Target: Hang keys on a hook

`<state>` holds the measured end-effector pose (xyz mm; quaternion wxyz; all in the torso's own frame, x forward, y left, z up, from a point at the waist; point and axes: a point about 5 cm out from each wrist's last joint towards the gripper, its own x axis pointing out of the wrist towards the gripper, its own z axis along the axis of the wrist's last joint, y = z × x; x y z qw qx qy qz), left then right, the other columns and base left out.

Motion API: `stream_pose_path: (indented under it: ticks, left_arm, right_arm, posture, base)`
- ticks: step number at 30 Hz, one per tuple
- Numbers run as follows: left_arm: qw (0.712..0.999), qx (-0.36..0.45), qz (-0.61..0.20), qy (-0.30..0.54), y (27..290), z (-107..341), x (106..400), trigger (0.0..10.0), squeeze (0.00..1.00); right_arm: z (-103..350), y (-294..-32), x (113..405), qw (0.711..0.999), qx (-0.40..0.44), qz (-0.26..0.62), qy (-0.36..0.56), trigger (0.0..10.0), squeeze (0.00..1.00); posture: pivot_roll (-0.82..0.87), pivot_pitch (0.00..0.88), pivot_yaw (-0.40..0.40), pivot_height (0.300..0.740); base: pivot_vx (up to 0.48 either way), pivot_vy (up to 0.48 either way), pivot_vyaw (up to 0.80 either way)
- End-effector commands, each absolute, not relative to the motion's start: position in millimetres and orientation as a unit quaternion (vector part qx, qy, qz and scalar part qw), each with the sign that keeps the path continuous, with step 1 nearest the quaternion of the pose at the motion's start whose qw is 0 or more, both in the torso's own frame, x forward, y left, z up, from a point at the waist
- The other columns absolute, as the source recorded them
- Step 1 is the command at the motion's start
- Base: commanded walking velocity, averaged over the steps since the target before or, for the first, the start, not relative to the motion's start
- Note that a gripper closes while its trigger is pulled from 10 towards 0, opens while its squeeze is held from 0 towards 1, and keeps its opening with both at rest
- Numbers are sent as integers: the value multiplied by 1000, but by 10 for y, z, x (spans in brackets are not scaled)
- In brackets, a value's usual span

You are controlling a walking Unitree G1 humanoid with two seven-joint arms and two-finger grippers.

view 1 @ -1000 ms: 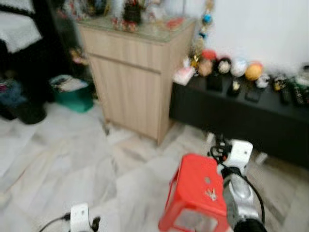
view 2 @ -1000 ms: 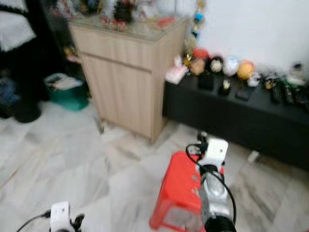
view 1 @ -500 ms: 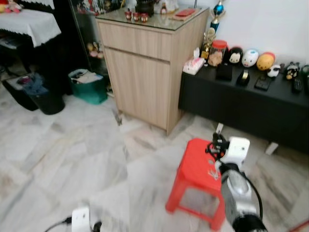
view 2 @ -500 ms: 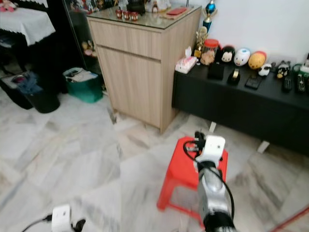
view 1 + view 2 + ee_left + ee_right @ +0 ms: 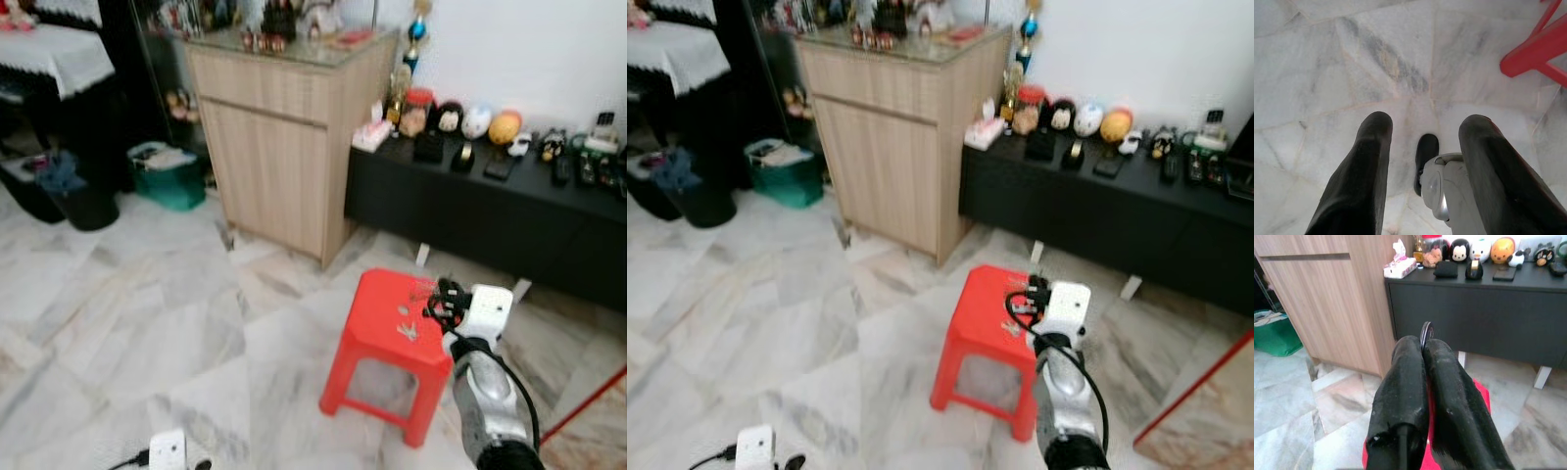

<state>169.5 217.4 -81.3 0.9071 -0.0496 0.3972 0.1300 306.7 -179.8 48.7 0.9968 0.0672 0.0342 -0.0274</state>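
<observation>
In the left eye view we see our right arm reaching up from the lower right of the frame, its right tool held over the far edge of a red stool that stands on the marble floor in the lower middle. A small pale mark sits on the stool's seat, too blurred for us to name. In the upper middle stands a wooden cabinet, and to its right along the white wall runs a long black tabletop carrying a row of small round figures and dark items. A green bin sits on the floor at the left, beside a dark bucket. The right eye view gives us the same scene, with our left arm's white wrist at the bottom left corner. In the left wrist view the left tool hangs over the marble with its two black fingers spread apart and nothing between them; a leg of the stool shows at the upper right. In the right wrist view the right tool's fingers are pressed together, pinching a dark ring of the keys that sticks out at their tips, in the middle of the frame, before the black tabletop.
</observation>
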Motion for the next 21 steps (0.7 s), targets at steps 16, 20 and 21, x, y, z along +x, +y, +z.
stream_pose_path:
  ticks: [16,20,21]
  left_arm:
    - [911,-40,118,393,2132,-804,1727,10000,0]
    - [913,-37,115,391,2126,-796,1744,10000,0]
    - [913,-37,115,391,2126,-796,1744,10000,0]
  right_arm:
    - [547,-1728,3127,997,67,-15,25,10000,0]
    - [545,-1727,3131,997,71,-15,26,10000,0]
    - [545,-1727,3131,997,71,-15,26,10000,0]
  posture:
    - [14,0,-40,740]
    - [14,0,-40,740]
    - [14,0,-40,740]
  base:
    - [0,-247,-278]
    - [0,-322,0]
    - [0,-349,0]
